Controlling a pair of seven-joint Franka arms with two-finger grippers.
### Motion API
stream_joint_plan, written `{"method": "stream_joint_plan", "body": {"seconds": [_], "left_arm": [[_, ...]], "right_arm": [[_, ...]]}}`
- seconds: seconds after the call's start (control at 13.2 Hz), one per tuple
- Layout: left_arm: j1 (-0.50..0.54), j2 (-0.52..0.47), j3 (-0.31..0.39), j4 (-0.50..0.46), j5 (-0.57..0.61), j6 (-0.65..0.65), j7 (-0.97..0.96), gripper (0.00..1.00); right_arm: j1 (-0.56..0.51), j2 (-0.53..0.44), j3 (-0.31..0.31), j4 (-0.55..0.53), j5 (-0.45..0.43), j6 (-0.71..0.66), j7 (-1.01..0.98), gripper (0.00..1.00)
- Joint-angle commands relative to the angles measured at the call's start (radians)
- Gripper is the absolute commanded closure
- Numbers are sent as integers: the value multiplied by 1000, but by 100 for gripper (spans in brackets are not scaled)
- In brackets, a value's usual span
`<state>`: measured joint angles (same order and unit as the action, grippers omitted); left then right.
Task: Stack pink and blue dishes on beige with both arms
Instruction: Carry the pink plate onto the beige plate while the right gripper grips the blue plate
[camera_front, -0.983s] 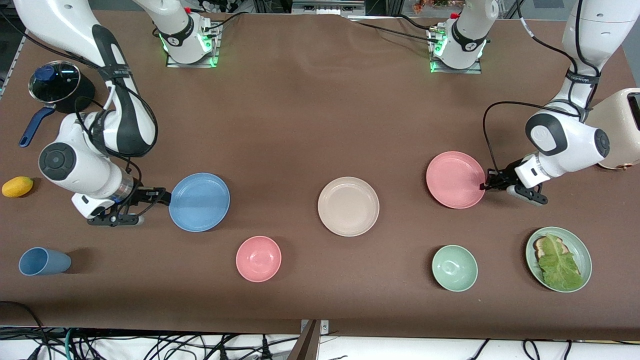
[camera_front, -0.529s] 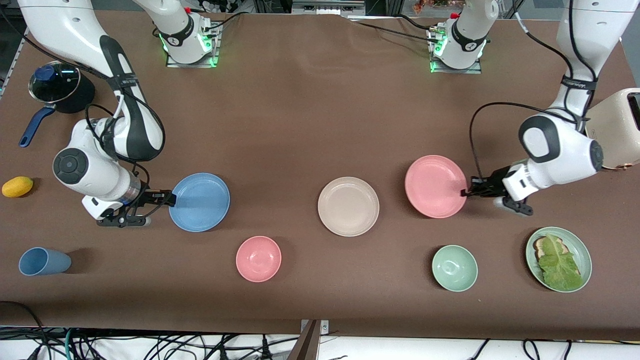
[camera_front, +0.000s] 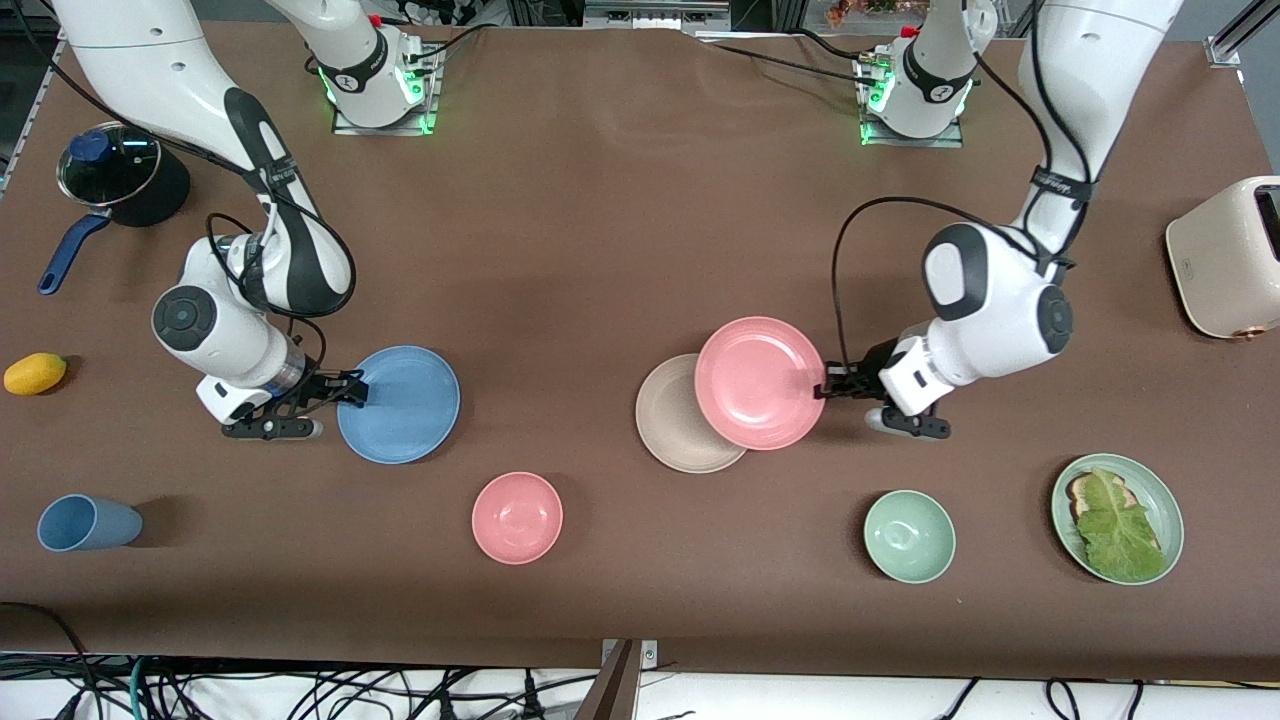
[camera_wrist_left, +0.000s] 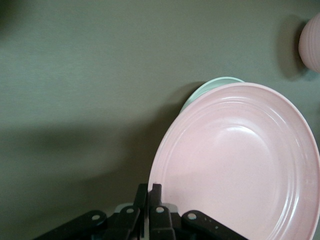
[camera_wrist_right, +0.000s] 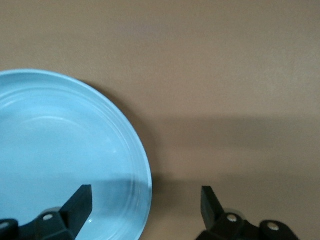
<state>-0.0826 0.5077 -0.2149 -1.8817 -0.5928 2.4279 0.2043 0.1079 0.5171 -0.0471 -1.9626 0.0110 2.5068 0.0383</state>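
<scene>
— What has moved? The pink plate (camera_front: 758, 382) was well clear of the beige plate (camera_front: 678, 425) a second ago, toward the left arm's end of the table; now it hangs partly over the beige one, covering the side that faces the left arm. The left gripper (camera_front: 824, 391) has carried it there by the rim.

— Is it clamped on? Yes: in the left wrist view the left gripper's fingers (camera_wrist_left: 150, 192) are pinched tight on the pink plate's edge, and the plate looks lifted and tilted rather than resting flat.

— And the blue plate (camera_front: 400, 404)? It lies flat on the table where it was, toward the right arm's end. The right gripper (camera_front: 356, 392) has edged in to its rim; the right wrist view shows its fingers (camera_wrist_right: 80, 200) spread wide, one over the blue surface, one off past the rim, nothing held.

— What does that mean for the job? Judging from this, the pink plate is close to being set down but needs centring on the beige first. The blue plate is not yet gripped, so it would follow on top.
</scene>
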Motion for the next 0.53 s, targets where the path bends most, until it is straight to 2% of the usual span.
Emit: {"method": "stream_joint_plan", "body": {"seconds": [0.0, 0.45], "left_arm": [[-67, 73, 9, 55, -25, 74, -54, 100], [-149, 158, 11, 99, -27, 175, -141, 100]], "right_arm": [[-5, -2, 7, -18, 15, 20, -18, 17], [-7, 9, 7, -24, 15, 20, -20, 44]]}}
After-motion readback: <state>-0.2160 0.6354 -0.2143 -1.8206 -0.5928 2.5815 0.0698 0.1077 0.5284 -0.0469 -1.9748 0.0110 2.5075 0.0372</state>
